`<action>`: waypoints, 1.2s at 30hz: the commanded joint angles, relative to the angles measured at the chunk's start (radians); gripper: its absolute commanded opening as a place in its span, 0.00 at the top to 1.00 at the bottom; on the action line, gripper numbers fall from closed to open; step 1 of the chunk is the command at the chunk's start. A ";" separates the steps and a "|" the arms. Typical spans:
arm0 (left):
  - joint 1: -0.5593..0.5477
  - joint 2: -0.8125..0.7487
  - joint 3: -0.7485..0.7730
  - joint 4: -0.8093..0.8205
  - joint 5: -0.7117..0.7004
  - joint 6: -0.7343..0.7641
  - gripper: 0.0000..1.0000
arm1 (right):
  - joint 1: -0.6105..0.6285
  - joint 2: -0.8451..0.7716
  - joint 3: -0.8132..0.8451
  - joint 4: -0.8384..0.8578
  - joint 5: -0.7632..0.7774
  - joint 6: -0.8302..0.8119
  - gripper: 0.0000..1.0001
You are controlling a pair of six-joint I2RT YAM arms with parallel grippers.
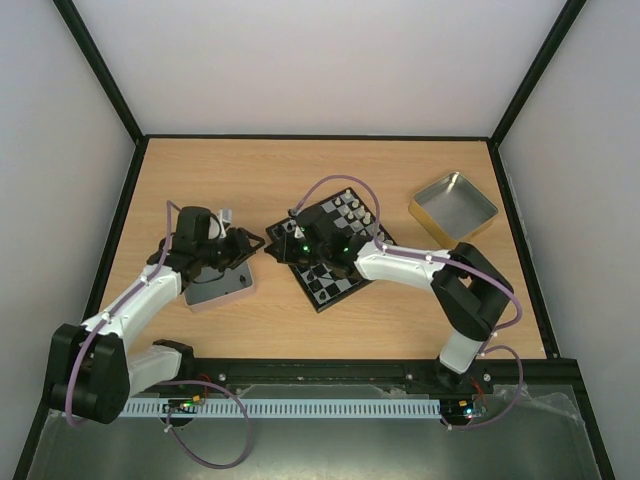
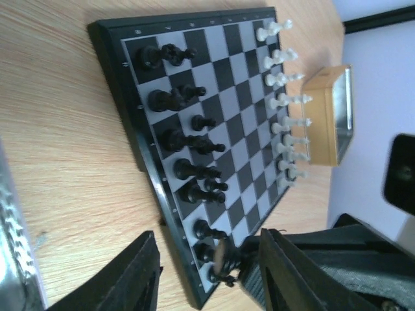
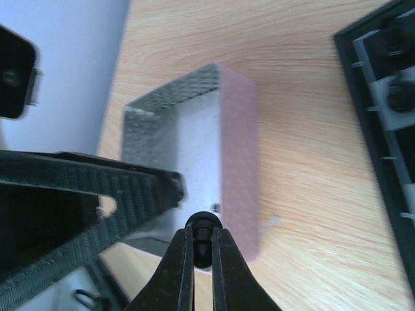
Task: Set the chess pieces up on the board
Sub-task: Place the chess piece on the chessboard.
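Starting on the left: L gripper (image 2: 208, 234) hangs over the grey tin (image 3: 237, 142), fingers wide open w/ nothing in them, facing the board (image 2: 107, 48). Black pieces (image 2: 175, 97) stand in 2 rough rows on the board's side nearest the L arm. White pieces (image 2: 285, 100) line the far side. R gripper (image 3: 203, 228) is at the board's left corner, fingers squeezed tight on 1 black piece (image 3: 203, 243), seen in front of the grey tin's wall. Gold tin (image 2: 327, 116) sits right of the board, not touching it.
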 commanded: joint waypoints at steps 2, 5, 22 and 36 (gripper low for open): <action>0.008 -0.027 0.074 -0.153 -0.184 0.075 0.50 | -0.016 -0.090 0.017 -0.257 0.223 -0.151 0.98; 0.011 -0.048 0.099 -0.232 -0.340 0.117 0.47 | -0.033 -0.129 0.013 -0.419 0.364 -0.217 0.98; 0.014 -0.045 0.097 -0.267 -0.435 0.173 0.45 | -0.051 -0.042 0.047 -0.658 0.324 -0.346 0.98; 0.015 -0.032 0.081 -0.263 -0.427 0.174 0.45 | -0.051 0.040 0.081 -0.664 0.299 -0.362 0.91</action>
